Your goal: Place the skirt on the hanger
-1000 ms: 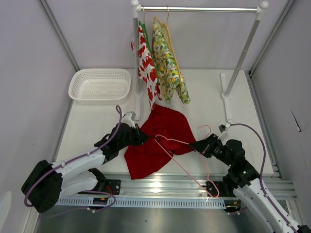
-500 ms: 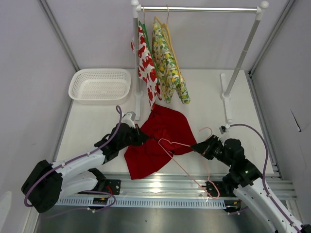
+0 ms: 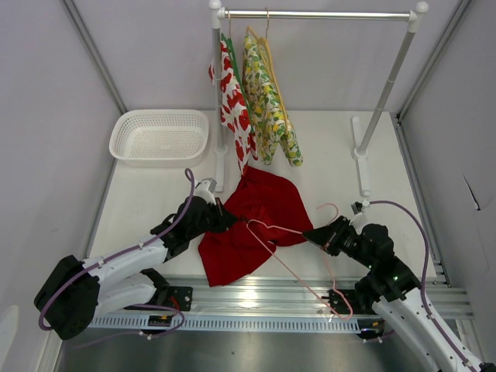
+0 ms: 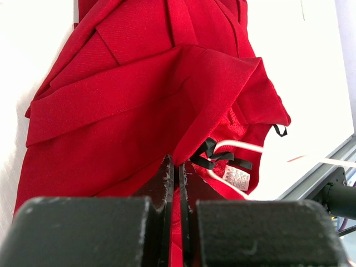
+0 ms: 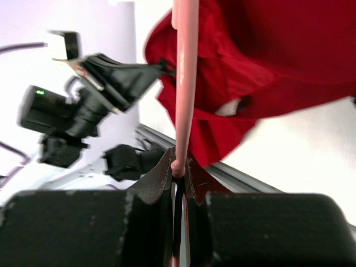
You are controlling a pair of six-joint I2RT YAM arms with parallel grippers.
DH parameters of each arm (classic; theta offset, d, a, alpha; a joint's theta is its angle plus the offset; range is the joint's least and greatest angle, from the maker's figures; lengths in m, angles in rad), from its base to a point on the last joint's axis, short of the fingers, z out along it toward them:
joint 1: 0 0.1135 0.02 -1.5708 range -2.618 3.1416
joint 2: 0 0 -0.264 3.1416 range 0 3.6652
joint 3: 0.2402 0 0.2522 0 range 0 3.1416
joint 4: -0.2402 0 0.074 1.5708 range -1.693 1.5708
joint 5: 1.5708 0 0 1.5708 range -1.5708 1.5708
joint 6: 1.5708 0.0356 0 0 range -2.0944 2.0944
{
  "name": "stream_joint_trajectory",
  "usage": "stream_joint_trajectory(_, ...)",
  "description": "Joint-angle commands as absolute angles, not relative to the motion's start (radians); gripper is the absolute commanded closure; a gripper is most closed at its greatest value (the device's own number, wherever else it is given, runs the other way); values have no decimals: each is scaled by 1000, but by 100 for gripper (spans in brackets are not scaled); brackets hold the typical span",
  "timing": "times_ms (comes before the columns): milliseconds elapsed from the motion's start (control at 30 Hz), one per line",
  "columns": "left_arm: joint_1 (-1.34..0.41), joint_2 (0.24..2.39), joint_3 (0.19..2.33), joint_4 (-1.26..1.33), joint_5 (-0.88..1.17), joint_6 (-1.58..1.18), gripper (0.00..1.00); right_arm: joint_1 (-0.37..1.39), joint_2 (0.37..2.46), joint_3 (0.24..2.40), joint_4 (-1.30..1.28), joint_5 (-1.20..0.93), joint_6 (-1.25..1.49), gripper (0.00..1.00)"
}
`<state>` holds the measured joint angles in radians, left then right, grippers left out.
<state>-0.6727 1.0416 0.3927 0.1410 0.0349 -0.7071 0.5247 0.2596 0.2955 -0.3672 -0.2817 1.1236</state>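
Red skirt point(image 4: 139, 94) cloth is pinched tight in the left gripper point(image 4: 179, 167), bunching just ahead of its fingers. Opposite, the right gripper point(image 5: 179, 162) clamps the pink hanger point(image 5: 185, 83). Its far tip has edged back toward the held fold, so threading looks underway, not finished.

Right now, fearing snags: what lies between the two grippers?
Top view: the plain red cloth skirt held by the left gripper, crossed by the thin pink wire hanger in the right gripper.

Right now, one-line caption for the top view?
Left claw pinches the red skirt while right claw holds the pink hanger across it.
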Motion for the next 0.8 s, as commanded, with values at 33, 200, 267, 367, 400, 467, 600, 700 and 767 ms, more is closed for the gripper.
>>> stream_joint_trajectory(33, -666, 1040, 397, 190, 43, -701, 100, 540, 264, 281, -236, -311, 1207, 100)
stream_joint_trajectory(200, -664, 1045, 403, 190, 46, -698, 100, 554, 279, 278, -216, -299, 1213, 100)
stream_joint_trajectory(267, -666, 1048, 405, 193, 48, -698, 100, 558, 281, 275, -212, -296, 1213, 100)
stream_joint_trajectory(367, -664, 1052, 411, 198, 51, -698, 100, 563, 276, 278, -219, -281, 1212, 100)
stream_joint_trajectory(400, -664, 1054, 405, 198, 51, -698, 100, 563, 279, 272, -210, -285, 1213, 100)
stream_joint_trajectory(467, -666, 1055, 406, 196, 51, -698, 100, 566, 276, 261, -190, -291, 1224, 100)
stream_joint_trajectory(600, -664, 1051, 407, 195, 51, -698, 100, 571, 290, 255, -172, -321, 1241, 100)
stream_joint_trajectory(700, -666, 1046, 408, 196, 51, -699, 100, 578, 290, 293, -263, -307, 1207, 100)
stream_joint_trajectory(767, -664, 1043, 405, 201, 54, -701, 100, 580, 273, 298, -273, -308, 1204, 100)
